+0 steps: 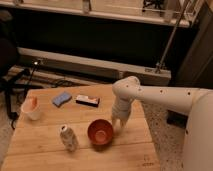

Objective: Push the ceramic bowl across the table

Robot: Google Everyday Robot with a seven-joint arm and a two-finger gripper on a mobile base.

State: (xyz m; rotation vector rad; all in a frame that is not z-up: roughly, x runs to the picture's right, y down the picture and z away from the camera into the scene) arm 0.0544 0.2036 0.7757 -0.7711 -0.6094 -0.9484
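The ceramic bowl [100, 132] is round, glossy red-orange, and sits upright on the wooden table [130, 155], near its front middle. My white arm reaches in from the right. The gripper [118, 125] points down at the table just off the bowl's right rim, very close to it; I cannot tell whether they touch.
A white cup [31, 108] with orange contents stands at the table's left edge. A blue sponge [62, 99] and a flat dark packet [87, 100] lie at the back. A pale can [68, 138] stands left of the bowl. The table's right edge is close to the gripper.
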